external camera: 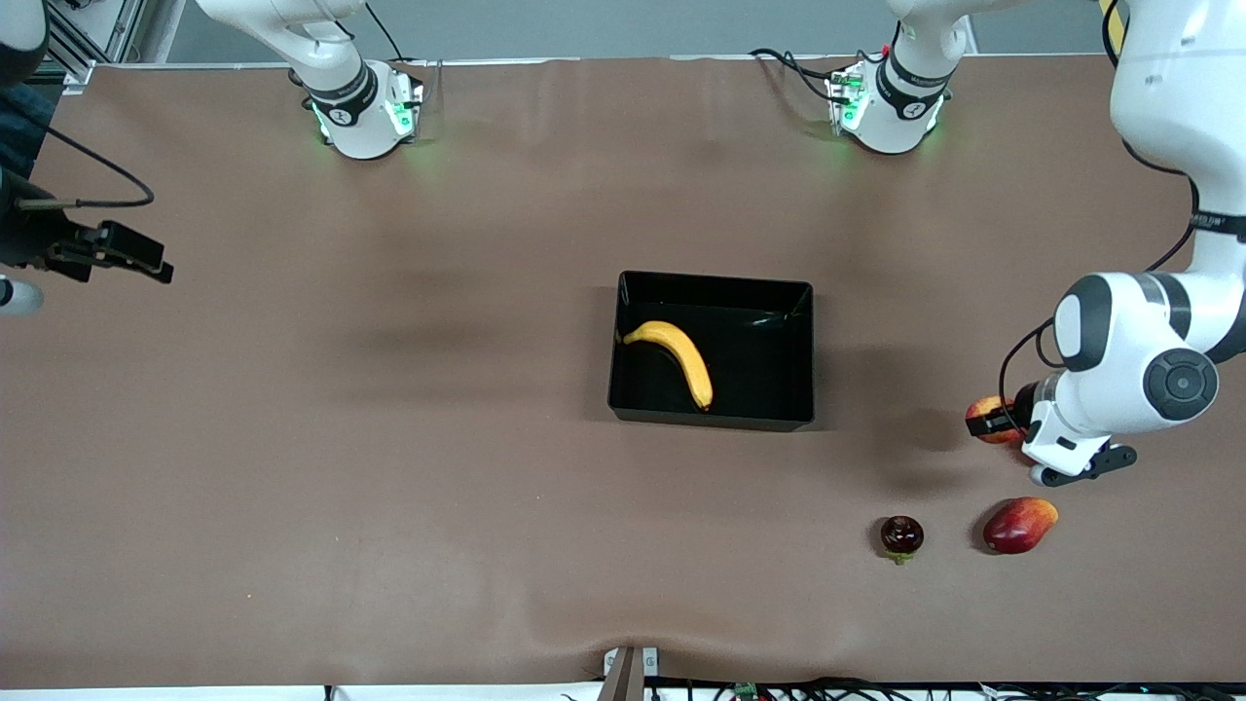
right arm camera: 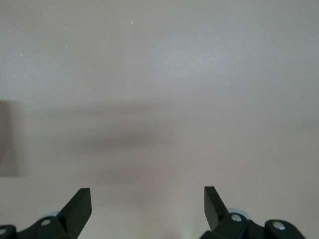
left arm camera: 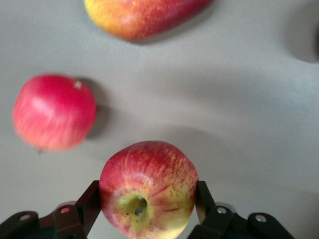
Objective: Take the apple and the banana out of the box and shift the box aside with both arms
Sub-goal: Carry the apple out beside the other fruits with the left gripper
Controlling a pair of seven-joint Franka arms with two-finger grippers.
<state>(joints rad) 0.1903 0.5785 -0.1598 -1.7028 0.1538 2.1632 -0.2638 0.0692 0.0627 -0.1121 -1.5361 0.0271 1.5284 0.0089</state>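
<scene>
Fruit first: the curved yellow banana point(external camera: 674, 357) lies inside the shallow glossy black plastic tray point(external camera: 805, 350) mid-counter point(external camera: 389, 467). Toward the left arm's end from that tray, the left claw point(left arm camera: 148, 199) grips the small red-and-yellow apple point(left arm camera: 147, 188) above the counter. Right claw point(right arm camera: 148, 205) waits, spread wide. No legible writing.

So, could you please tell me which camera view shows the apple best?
The left wrist view: the apple is at its lower middle, clamped between the left gripper fingers. The front view shows only a sliver of it beside that gripper; the right wrist view shows only bare table.
</scene>
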